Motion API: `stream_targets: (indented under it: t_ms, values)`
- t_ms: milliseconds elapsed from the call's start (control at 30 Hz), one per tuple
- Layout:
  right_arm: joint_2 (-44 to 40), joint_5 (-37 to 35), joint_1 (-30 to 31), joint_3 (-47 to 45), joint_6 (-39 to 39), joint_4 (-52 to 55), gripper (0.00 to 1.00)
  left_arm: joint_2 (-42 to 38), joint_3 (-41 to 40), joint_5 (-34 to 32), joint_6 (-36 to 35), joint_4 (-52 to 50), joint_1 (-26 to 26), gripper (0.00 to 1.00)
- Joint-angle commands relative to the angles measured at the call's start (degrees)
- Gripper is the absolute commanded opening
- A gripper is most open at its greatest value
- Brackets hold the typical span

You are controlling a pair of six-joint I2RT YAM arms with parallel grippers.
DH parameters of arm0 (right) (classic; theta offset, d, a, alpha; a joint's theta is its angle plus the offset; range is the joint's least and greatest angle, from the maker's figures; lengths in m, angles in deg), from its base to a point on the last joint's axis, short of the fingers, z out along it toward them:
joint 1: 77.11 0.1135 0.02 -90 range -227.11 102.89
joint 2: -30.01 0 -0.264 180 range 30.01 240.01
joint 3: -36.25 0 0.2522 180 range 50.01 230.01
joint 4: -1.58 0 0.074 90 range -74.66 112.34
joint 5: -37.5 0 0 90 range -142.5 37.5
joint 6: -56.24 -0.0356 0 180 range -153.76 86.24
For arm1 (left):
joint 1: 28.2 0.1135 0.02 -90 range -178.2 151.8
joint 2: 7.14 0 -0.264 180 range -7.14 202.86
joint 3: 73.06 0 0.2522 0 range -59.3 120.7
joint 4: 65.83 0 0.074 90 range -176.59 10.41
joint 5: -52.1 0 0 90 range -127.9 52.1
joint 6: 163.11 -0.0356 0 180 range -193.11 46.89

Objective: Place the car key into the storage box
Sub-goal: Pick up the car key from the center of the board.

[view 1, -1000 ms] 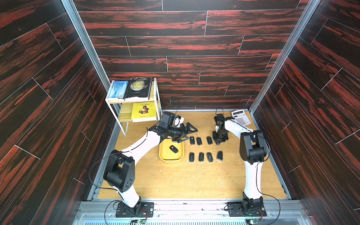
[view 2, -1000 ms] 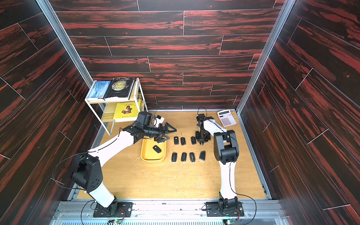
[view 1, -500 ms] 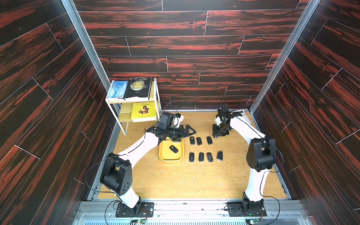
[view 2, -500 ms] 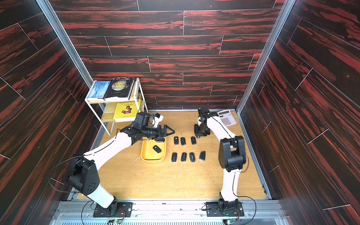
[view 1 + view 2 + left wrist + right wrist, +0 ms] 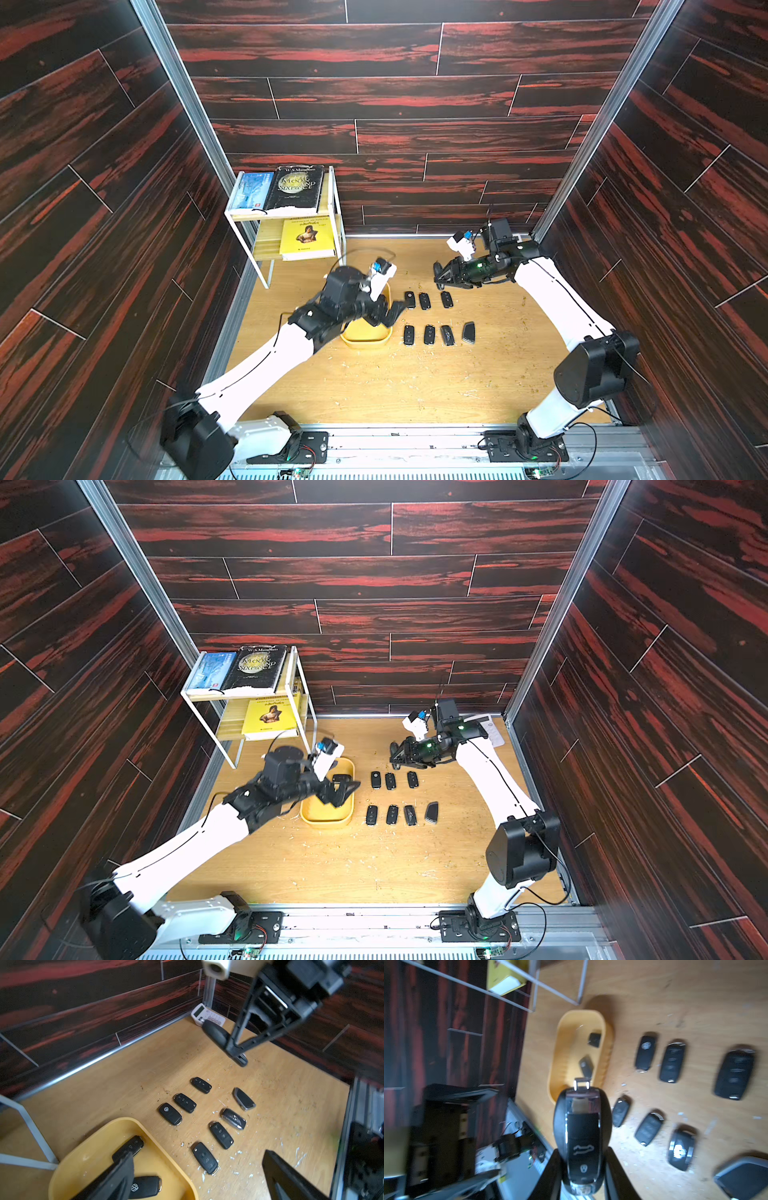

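Two right gripper (image 5: pixel 440 278) jaws are pinching the car key (image 5: pixel 582 1136) aloft beyond seven fobs (image 5: pixel 185 1103) lying on the worktop (image 5: pixel 415 382). Its long axis is running across the jaws, ring end pointing up; at the storage box (image 5: pixel 328 818) the left gripper (image 5: pixel 344 792) is hovering, spread wide.

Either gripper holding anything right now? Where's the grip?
Right gripper pinches a black car key by its sides, near the end opposite the metal loop. Left gripper is open, empty.
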Motion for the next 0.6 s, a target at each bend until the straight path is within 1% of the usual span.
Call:
stream_targets:
  t_ms: [0,33,167,267,400,567]
  values:
    - [-2.7,11.0,2.9,-1.7,-1.9,-2.8,0.25,-4.7,-3.4,4.3,-13.0,3.8,-1.0,1.00]
    - [-3.1,12.1,3.6,-2.1,-2.5,-3.6,0.25,-5.5,-3.9,5.6,-14.5,3.6,-1.0,1.00]
    - [-4.6,15.1,6.9,-2.7,-5.1,-6.8,0.25,-8.3,-7.0,10.2,-15.2,7.4,-0.8,1.00]
    - [-4.7,16.6,8.3,-2.7,-6.1,-7.7,0.26,-7.6,-5.3,12.3,-16.4,4.3,-0.5,1.00]
    - [-5.6,17.9,11.1,-4.6,-8.4,-10.9,0.26,-7.6,-5.5,12.9,-17.3,6.0,-0.5,1.00]
    - [-6.0,18.0,13.4,-6.6,-10.4,-14.0,0.26,-8.0,-6.4,10.2,-19.5,7.5,-0.3,1.00]
